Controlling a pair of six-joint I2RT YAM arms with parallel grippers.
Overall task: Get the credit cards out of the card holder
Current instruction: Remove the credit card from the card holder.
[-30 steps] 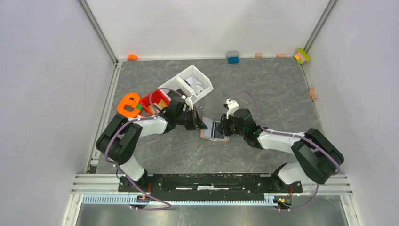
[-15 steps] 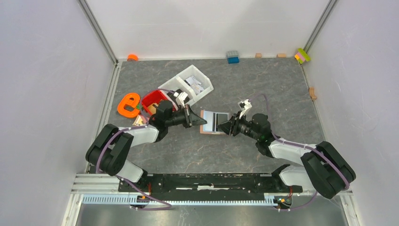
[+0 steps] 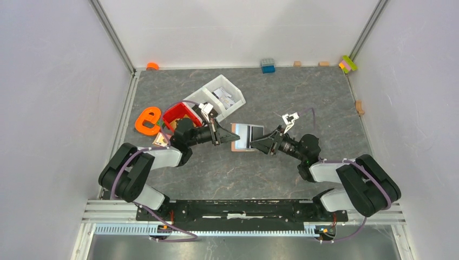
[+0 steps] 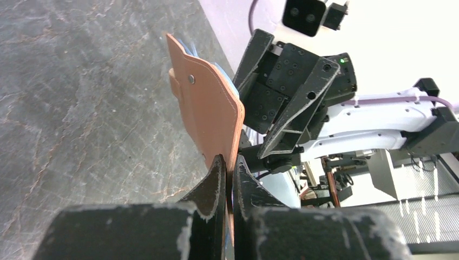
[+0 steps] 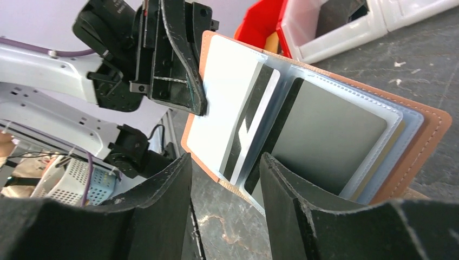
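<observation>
The tan-brown card holder [image 3: 246, 136] is held up off the table, open, with my left gripper [image 3: 230, 140] shut on its left edge. In the left wrist view its leather back [image 4: 208, 108] rises from my closed left gripper [image 4: 229, 162]. The right wrist view shows its inside: a pale credit card [image 5: 227, 116] with a black stripe, and a grey card [image 5: 333, 135] in clear sleeves. My right gripper [image 5: 225, 162] is open just short of the holder's lower edge and touches nothing. From above, the right gripper [image 3: 255, 143] sits close to the holder's right side.
Behind the left arm stand a red bin [image 3: 181, 114] and a white bin [image 3: 216, 97] holding packets. An orange e-shaped piece [image 3: 147, 120] lies at the left. A blue block [image 3: 267, 65] and small coloured blocks [image 3: 348, 64] sit along the back wall.
The right gripper has opened and risen, off the holder. The left gripper has lifted the holder and carried it slightly toward the back.
</observation>
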